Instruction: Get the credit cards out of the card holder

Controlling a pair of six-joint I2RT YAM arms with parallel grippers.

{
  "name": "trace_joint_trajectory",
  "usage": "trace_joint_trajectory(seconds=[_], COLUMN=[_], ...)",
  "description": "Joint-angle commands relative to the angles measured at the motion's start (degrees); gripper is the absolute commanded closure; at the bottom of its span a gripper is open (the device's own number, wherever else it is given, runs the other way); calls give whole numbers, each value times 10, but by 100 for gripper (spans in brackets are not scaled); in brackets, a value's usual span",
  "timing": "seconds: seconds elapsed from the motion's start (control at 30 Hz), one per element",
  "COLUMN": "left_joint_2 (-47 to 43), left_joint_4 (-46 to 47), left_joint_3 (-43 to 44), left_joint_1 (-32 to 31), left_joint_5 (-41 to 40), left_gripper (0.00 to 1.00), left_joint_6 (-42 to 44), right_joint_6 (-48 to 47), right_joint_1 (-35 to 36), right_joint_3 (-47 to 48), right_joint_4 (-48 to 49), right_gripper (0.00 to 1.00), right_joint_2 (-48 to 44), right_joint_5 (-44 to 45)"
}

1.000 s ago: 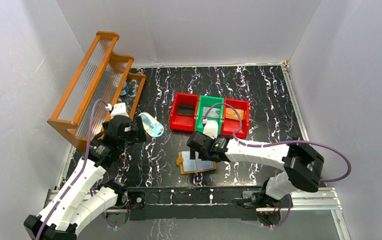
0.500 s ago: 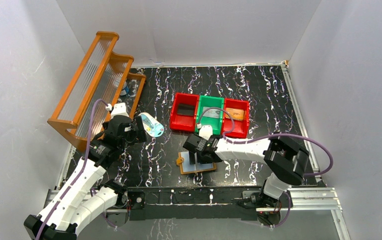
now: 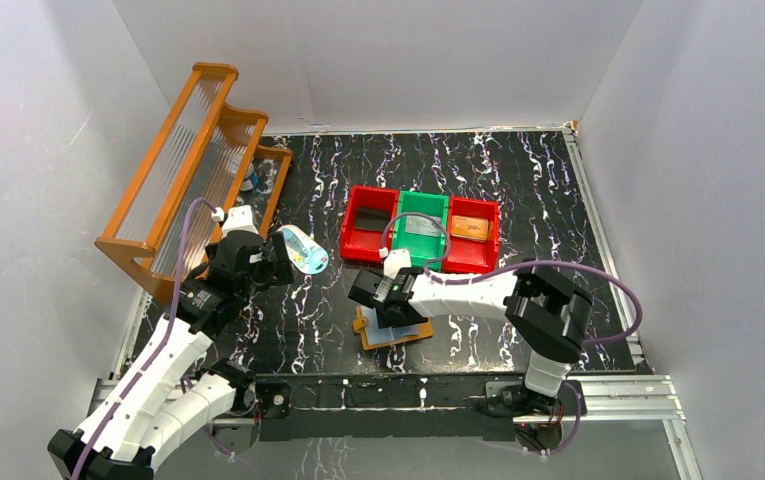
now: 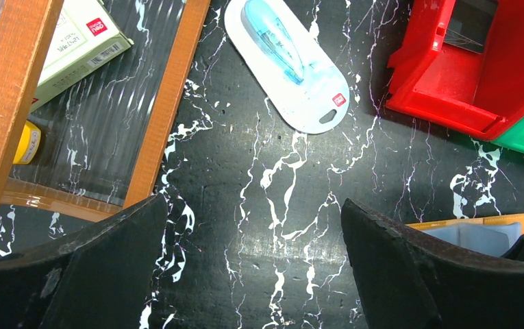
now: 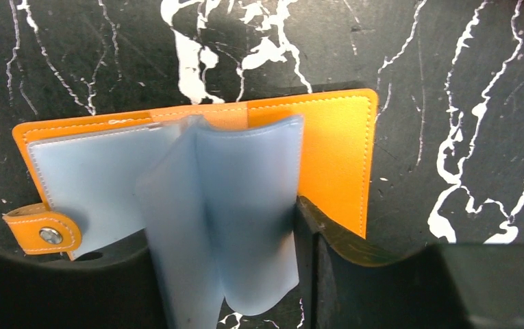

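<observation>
Orange card holder (image 5: 334, 157) open on marbled table (image 5: 451, 68), pale blue leaves (image 5: 245, 171) upright within right pincer (image 5: 221, 229)

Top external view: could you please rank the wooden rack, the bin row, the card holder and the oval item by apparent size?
1. wooden rack
2. bin row
3. card holder, partly under the right gripper
4. oval item, close behind

You have open desk (image 3: 548, 200) down the right side and behind the row of bins (image 3: 366, 255). On the left the wooden rack (image 3: 183, 160) blocks the edge, and the oval pack (image 3: 304, 250) lies near your left gripper (image 4: 253, 202). Bare desk separates pack and card holder (image 3: 403, 337).
</observation>
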Motion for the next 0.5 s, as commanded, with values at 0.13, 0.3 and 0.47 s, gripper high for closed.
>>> trace_joint_trajectory(seconds=[0.13,0.3,0.47], left_joint_2=[2,6,10], left_joint_4=[3,12,12], left_joint_3=[3,2,10], left_joint_1=[3,3,3], left_joint_5=[5,25,39], left_gripper=[2,2,2], left_joint_6=[4,8,3], right_joint_6=[-8,-48,-133], right_joint_1=[-7,-57,-139], right_joint_3=[19,0,-59], right_joint_4=[-31,4,95], right_gripper=[14,8,2], right_joint_2=[-55,-177,-303], right_joint_5=[22,26,2])
